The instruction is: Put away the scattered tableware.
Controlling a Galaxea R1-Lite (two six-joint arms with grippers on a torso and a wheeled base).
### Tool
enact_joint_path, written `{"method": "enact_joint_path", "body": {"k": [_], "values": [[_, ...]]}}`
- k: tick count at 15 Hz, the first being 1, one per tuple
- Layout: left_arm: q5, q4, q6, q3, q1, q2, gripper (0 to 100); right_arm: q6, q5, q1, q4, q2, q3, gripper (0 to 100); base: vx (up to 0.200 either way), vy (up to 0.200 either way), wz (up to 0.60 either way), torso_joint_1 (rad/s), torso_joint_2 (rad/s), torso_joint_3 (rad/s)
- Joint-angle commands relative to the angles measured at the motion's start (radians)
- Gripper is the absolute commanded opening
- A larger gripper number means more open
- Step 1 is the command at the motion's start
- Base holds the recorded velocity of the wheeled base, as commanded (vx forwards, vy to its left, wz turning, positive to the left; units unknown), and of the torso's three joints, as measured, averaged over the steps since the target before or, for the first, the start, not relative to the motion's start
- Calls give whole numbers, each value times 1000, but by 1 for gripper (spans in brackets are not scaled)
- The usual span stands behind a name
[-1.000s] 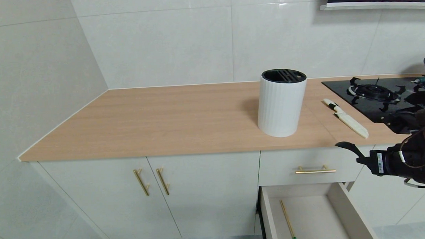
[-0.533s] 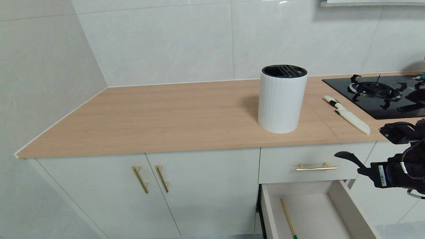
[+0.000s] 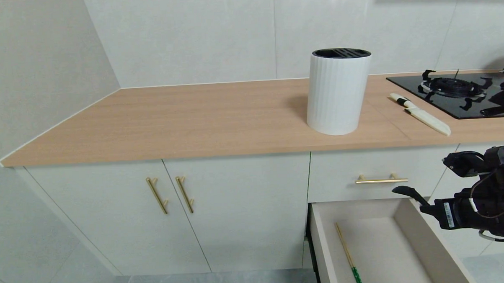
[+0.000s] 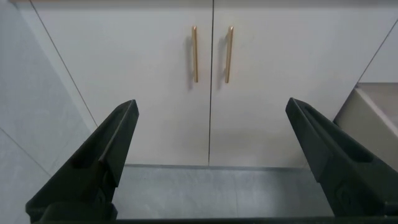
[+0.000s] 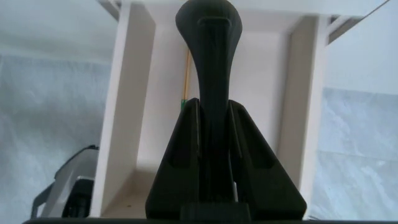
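Desk (image 3: 192, 118) above, open drawer (image 3: 320, 239) below: the white ribbed holder (image 3: 338, 92) stands on the desk with the pale knife (image 3: 423, 115) lying near it, and a green-tipped chopstick (image 3: 346, 249) lies in the drawer. My right end effector (image 3: 404, 190) hovers by the drawer's right wall, pinched together and empty. My left end effector (image 4: 211, 109) is spread wide and empty.

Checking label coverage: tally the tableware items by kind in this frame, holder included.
Knife: 1, on the counter
Chopstick: 1 visible, in the drawer
Black spoon-like utensil: 1, in the right gripper
White holder: 1
Total: 4
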Motion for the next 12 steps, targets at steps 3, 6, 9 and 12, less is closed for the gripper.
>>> {"method": "enact_joint_path", "body": {"k": [3,6,9,12], "values": [[1,-1,-1,0,0,0,100,0,-2,30,-36,41,17,0,0,0,0,-168,476,302],[1,-1,-1,0,0,0,100,0,-5,30,-85,72,34,0,0,0,0,-163,468,307],[1,-1,-1,0,0,0,100,0,-5,30,-93,73,37,0,0,0,0,-131,461,318],[1,-1,-1,0,0,0,100,0,-5,31,-93,75,39,0,0,0,0,-89,447,338]]}}
